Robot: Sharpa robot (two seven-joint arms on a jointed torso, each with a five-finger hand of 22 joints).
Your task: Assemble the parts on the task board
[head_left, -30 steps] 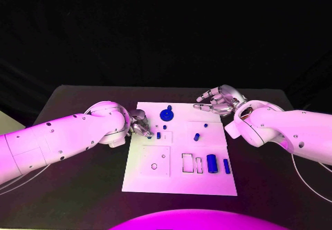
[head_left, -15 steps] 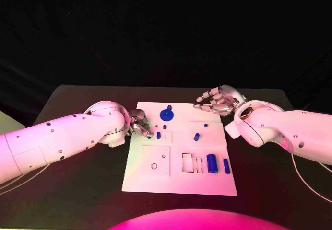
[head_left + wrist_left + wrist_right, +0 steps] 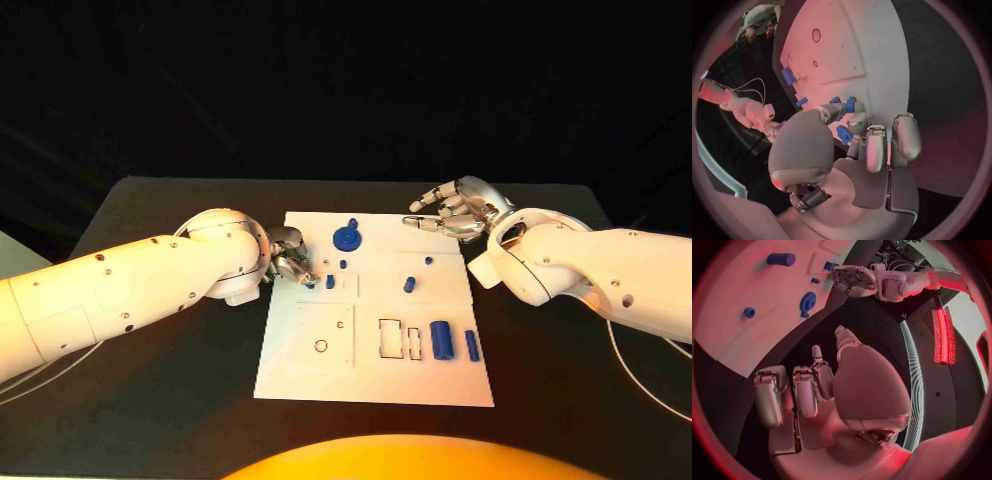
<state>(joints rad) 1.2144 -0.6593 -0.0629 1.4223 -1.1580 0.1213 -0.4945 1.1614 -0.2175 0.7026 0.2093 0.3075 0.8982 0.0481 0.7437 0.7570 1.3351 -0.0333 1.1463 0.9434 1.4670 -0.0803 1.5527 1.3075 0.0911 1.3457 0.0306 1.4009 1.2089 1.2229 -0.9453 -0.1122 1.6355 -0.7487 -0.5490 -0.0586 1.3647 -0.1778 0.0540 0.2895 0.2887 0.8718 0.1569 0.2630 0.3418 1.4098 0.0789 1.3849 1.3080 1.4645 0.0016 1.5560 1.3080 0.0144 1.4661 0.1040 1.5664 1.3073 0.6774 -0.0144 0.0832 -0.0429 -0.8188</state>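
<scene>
Board: your white board [image 3: 378, 345] lies mid-worktop [image 3: 159, 350], long side running 12 to 6.
Left hand: your left hand [image 3: 293, 259] sits at the board's 9 o'clock edge, fingers [image 3: 870, 150] drawn narrow round a small blue part [image 3: 844, 134].
Right hand: your right hand [image 3: 459, 210] hovers off the 1 o'clock corner, fingers [image 3: 804, 390] loosely curled, holding nothing.
Count: you can see about seven blue parts, among them one disc [image 3: 346, 239], one fat cylinder [image 3: 441, 341], one slim bar [image 3: 472, 345].
</scene>
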